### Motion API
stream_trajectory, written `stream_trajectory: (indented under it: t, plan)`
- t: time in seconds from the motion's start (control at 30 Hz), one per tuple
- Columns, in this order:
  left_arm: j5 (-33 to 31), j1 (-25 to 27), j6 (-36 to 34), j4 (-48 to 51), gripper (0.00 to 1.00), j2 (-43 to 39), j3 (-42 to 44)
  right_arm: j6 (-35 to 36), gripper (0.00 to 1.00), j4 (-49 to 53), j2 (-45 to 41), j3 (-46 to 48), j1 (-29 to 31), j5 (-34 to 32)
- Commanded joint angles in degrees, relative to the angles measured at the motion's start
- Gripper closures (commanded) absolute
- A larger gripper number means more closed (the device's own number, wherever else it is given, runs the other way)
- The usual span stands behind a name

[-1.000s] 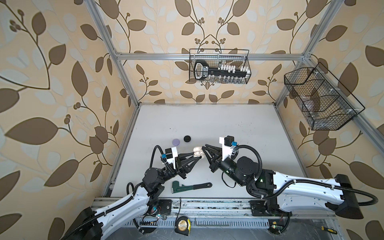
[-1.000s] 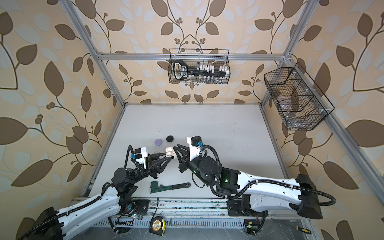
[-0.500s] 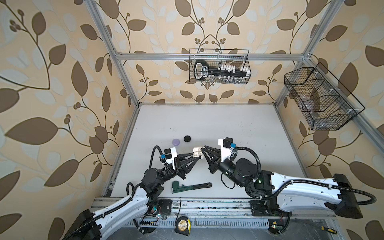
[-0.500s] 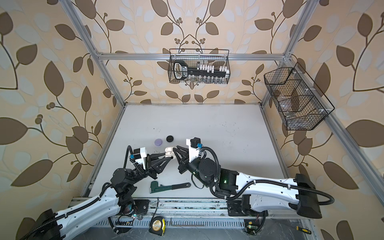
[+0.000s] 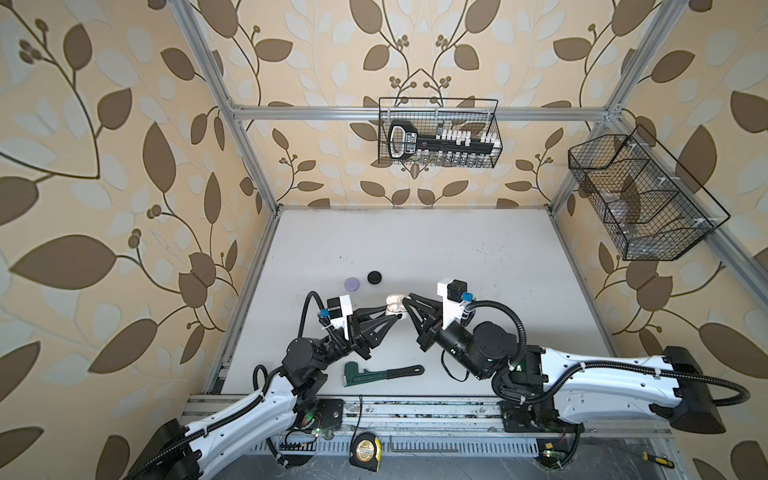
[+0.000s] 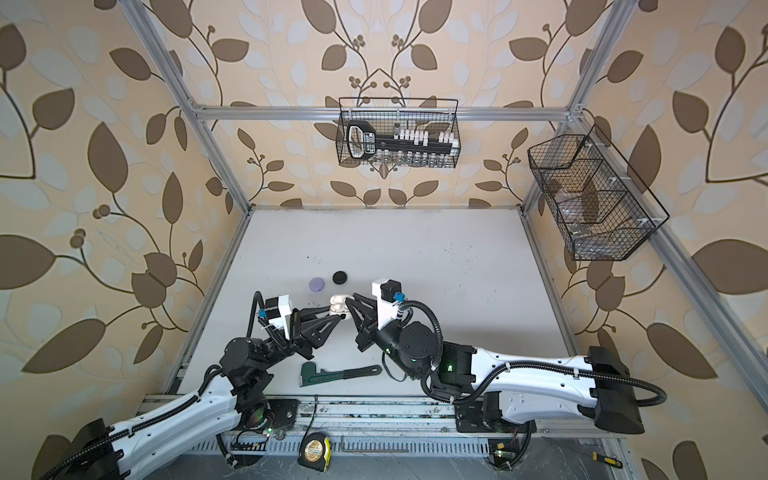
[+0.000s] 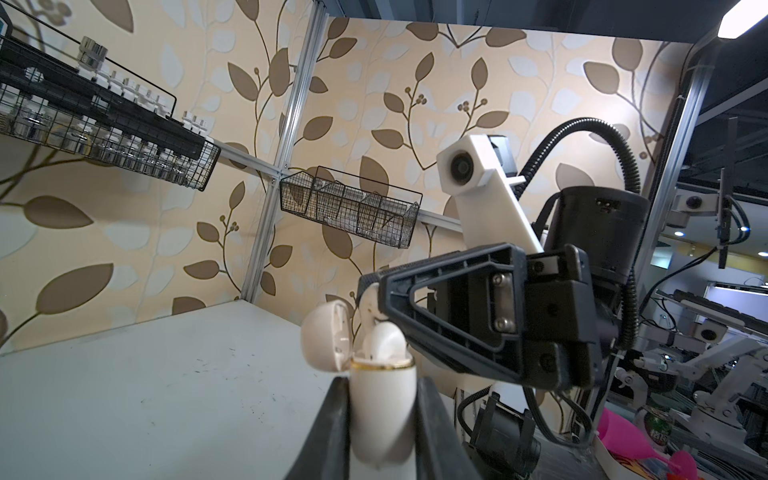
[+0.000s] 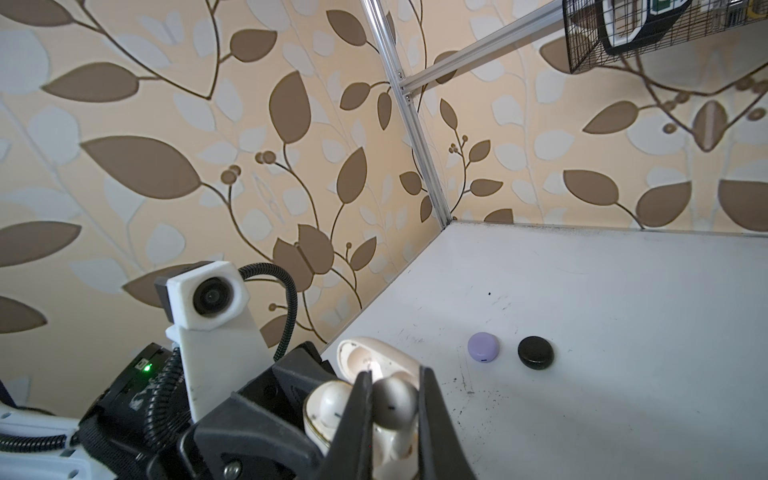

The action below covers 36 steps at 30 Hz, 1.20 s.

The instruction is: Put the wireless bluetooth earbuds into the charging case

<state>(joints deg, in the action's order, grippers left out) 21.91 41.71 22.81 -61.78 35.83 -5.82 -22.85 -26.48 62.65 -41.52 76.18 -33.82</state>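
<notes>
One white earbud (image 8: 330, 405) sits in the open case (image 7: 382, 419) the left claw (image 7: 380, 392) clamps, right claw (image 8: 395, 382) pinches the second earbud (image 8: 395, 405) at its slot; lilac case (image 8: 483, 346), black case (image 8: 535, 352) shut

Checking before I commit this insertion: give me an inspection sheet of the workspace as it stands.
Surface: white table, scuffed, with dark specks.
Job's things: white charging case with its lid open and a seated earbud inside; second earbud at its mouth; lilac case and black case closed, side by side on the table.
Clutter: pipe wrench near the table's front edge; tape measure by the front rail.
Pincers: left pincer shut on the white charging case; right pincer shut on the second earbud.
Cables: black corrugated hose loops at each wrist.
Surroundings: back-wall basket, side-wall basket, leaf wallpaper.
</notes>
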Motion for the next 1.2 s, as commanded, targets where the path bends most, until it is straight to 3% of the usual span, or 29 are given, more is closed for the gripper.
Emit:
stream_trajectory:
  t: [0.0,0.2,0.6,0.77,1.0,1.17]
  plan:
    - [-2.6,0.3,1.4,-6.6,1.0,-2.0,-2.0,2.5,0.88,-0.3,0.5,1.6,0.7,-1.5]
    - [-2.1,0.3,2.0,-6.5,1.0,-2.8,-2.3,2.5,0.89,-3.6,1.1,2.2,1.4,-1.8]
    - [-1.1,0.3,-1.0,-14.0,1.0,0.8,0.3,-15.0,0.9,-1.2,2.2,2.2,4.0,-7.0]
    - [0.0,0.3,-2.1,-15.2,1.0,1.9,0.3,-13.4,0.9,0.1,1.1,1.2,4.1,-8.2]
    - [-2.4,0.3,-6.6,-10.9,1.0,1.9,1.2,-9.5,0.9,8.2,-5.1,-0.8,4.1,-13.8]
    - [-1.1,0.3,-11.3,-7.4,1.0,1.8,1.4,-12.6,0.89,22.0,-12.3,1.1,3.4,-18.4]
